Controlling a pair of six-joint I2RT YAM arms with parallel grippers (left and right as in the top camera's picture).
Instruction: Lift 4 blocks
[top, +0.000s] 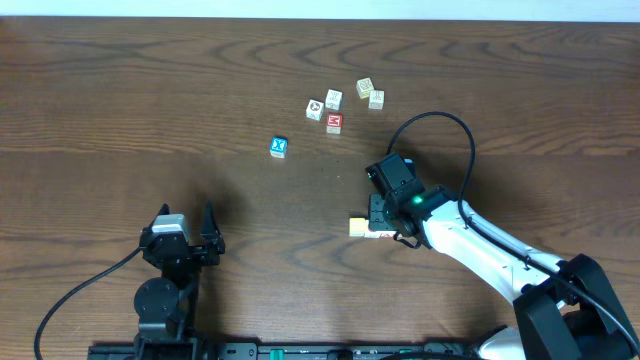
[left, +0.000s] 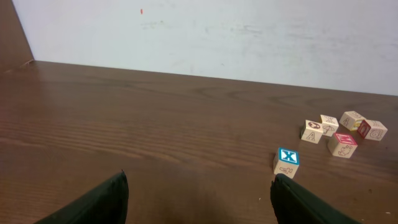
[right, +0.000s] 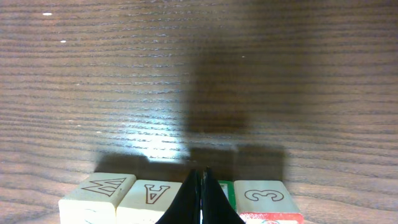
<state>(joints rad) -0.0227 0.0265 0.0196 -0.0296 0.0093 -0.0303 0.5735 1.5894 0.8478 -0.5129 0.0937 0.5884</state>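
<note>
Four blocks lie side by side in a row at the bottom of the right wrist view: one marked W (right: 99, 191), one marked A (right: 151, 196), a green-edged one (right: 227, 191) mostly hidden behind my fingers, and one marked 3 (right: 263, 196). My right gripper (right: 202, 177) is shut, its tips pressed together over the row with nothing between them. From overhead the pale yellow end of the row (top: 357, 227) and a white block with red markings show beside the right gripper (top: 385, 226). My left gripper (top: 186, 213) (left: 198, 182) stands open and empty near the front edge, far from the row.
A blue cube with a white X (top: 279, 147) (left: 287, 162) lies alone mid-table. Behind it sits a cluster: a red cube (top: 333, 123) (left: 342, 144) and several pale cubes (top: 333, 98) (left: 313, 130). A black cable (top: 440, 125) loops above the right arm.
</note>
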